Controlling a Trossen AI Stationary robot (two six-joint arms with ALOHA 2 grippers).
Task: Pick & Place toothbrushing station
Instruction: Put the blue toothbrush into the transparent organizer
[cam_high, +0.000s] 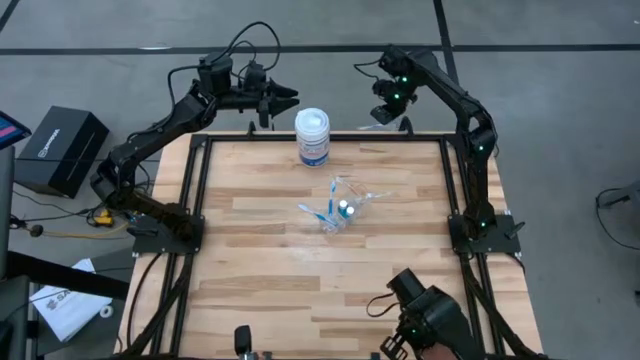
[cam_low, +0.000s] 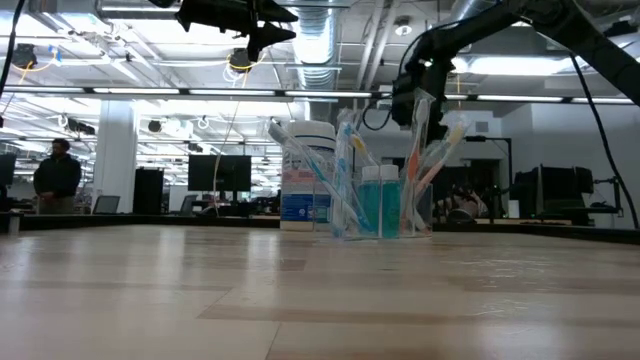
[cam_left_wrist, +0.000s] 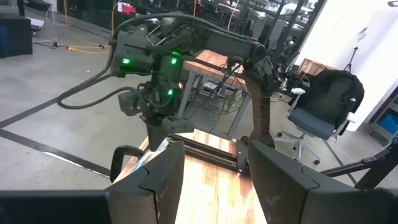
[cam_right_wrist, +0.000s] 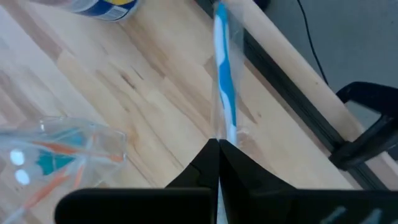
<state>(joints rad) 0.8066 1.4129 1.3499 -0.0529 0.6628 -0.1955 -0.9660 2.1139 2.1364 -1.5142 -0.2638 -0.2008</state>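
The see-through holder stands near the table's middle with blue-and-white toothbrushes and two small white-capped cylinders in it. It also shows in the low view and the right wrist view. My right gripper is above the table's far edge, shut on a blue-and-white toothbrush in a clear wrapper. My left gripper is open and empty, high beyond the far edge, left of the white jar. My right gripper pinches the wrapped toothbrush by one end between its two fingertips. The brush runs on past the fingertips in line with the fingers. It is lifted clear over the table's far edge.
A white jar with a blue label stands at the table's far edge, between the two grippers. A black box sits on the floor to the left. A person stands far back in the room. Bare wood lies near and left of the holder.
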